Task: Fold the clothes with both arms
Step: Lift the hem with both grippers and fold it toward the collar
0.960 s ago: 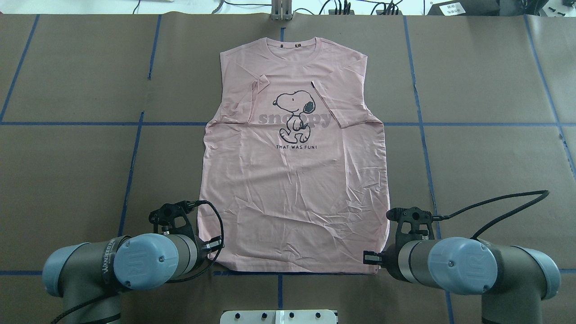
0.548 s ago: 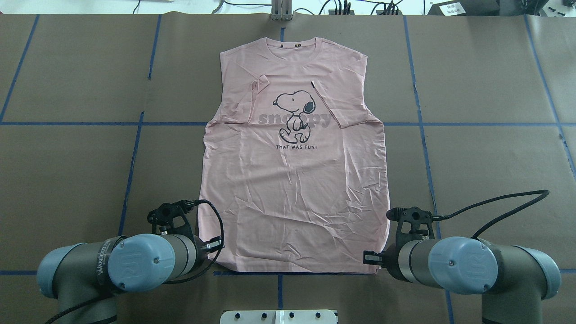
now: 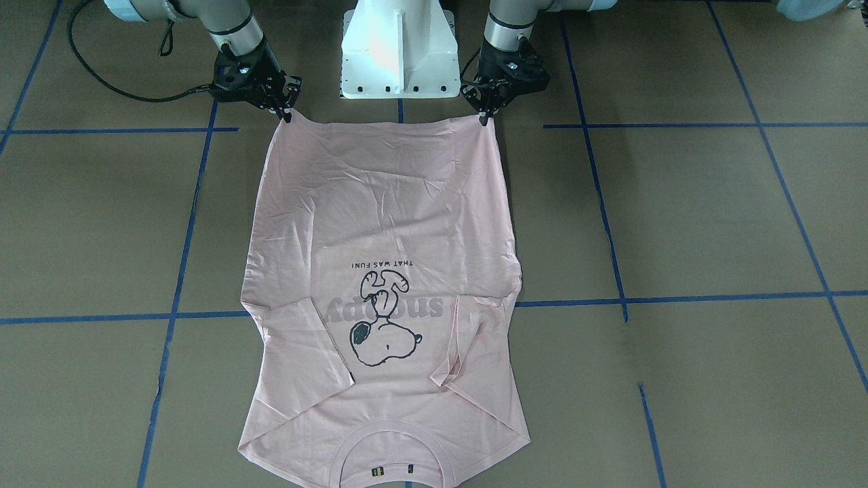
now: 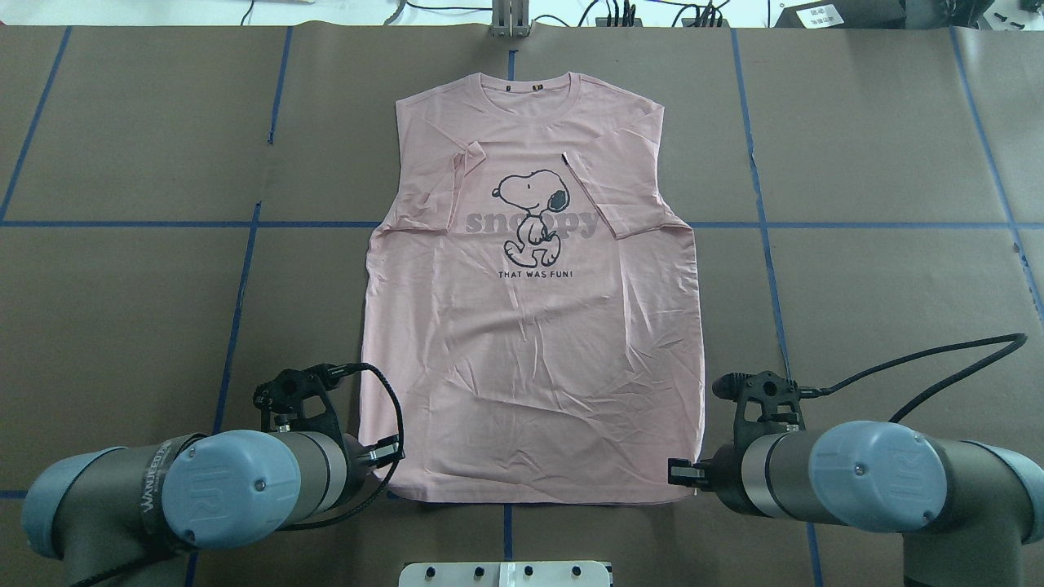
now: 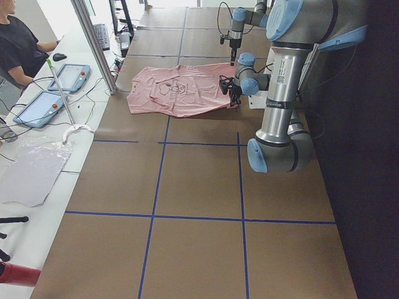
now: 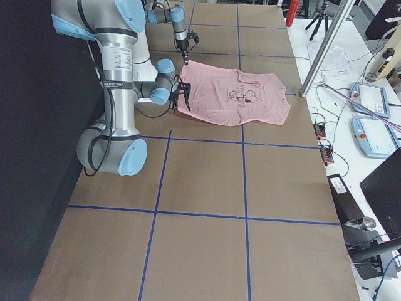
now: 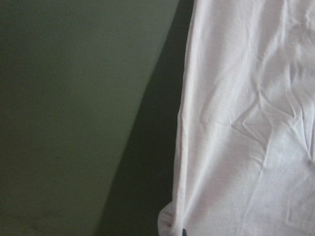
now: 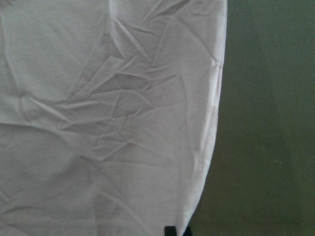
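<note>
The T-shirt lies on the table, print up, its long axis running straight away from the robot, with the hem near and lifted and the collar far. The left gripper looks pinched shut on the hem's left corner, the right gripper on its right corner, so neither arm is nearer. I judge the fold must carry the hem along that axis toward the collar.

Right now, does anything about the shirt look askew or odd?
Nothing is damaged. The T-shirt lies spread out, but its tucked sleeves differ: the sleeve on the robot's left is bunched narrow, while the sleeve on its right lies flat over the end of the lettering.
</note>
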Robot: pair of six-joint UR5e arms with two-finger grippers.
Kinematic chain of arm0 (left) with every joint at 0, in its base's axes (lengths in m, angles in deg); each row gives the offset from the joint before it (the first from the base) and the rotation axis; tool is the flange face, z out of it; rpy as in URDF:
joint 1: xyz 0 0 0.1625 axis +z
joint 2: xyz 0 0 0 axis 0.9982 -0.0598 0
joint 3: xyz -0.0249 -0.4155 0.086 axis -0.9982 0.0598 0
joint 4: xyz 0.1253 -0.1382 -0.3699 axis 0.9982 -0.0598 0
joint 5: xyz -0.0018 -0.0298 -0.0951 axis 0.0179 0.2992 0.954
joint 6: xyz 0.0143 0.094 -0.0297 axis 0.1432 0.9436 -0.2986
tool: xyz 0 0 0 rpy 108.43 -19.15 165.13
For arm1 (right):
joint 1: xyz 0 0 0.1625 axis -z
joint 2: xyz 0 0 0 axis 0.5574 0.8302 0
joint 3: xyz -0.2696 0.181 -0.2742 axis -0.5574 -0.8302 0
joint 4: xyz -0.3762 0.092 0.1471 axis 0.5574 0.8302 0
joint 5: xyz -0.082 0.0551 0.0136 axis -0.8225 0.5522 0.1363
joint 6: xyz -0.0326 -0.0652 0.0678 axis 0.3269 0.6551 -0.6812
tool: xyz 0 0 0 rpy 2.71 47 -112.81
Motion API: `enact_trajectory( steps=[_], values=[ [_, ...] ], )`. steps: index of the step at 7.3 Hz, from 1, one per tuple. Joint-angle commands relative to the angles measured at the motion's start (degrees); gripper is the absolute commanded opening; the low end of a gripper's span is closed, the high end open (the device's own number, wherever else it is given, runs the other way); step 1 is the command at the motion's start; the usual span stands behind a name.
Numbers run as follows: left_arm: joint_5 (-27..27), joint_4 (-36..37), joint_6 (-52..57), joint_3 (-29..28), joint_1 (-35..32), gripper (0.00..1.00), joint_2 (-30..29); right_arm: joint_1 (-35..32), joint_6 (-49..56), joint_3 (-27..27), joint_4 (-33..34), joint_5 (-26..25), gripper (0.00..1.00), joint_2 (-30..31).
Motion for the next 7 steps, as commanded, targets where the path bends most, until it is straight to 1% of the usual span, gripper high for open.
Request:
enact_trajectory(
  steps=[1, 2, 3, 4, 5, 6, 7],
  values=[
    [0.1, 4.9, 0.2, 3.6, 2.8, 0.00, -0.1, 1.5, 0.0, 6.5, 0.0, 1.9, 0.00, 4.9],
    [0.3, 10.3, 0.5, 7.1, 3.4, 0.00, -0.7, 3.1, 0.0, 10.7, -0.1, 3.4, 0.00, 7.6],
    [0.3, 13.9, 1.0, 11.5, 4.9, 0.00, -0.6, 4.3, -0.1, 12.3, -0.1, 3.7, 0.00, 8.1],
    [0.4, 14.9, 1.0, 12.6, 5.7, 0.00, -0.7, 4.4, -0.1, 12.3, -0.1, 3.7, 0.00, 7.9],
    [0.7, 14.7, 1.2, 12.1, 5.8, 0.00, -1.0, 3.7, 0.0, 12.0, -0.1, 3.6, 0.00, 7.6],
    [0.8, 14.4, 1.2, 10.7, 5.9, 0.00, -1.7, 1.5, 1.1, 11.5, -0.1, 3.4, 0.00, 7.1],
    [0.4, 14.3, 3.0, 9.4, 5.4, 0.00, -2.5, -1.0, 4.6, 11.3, -0.1, 3.6, 0.00, 5.9]
  ],
)
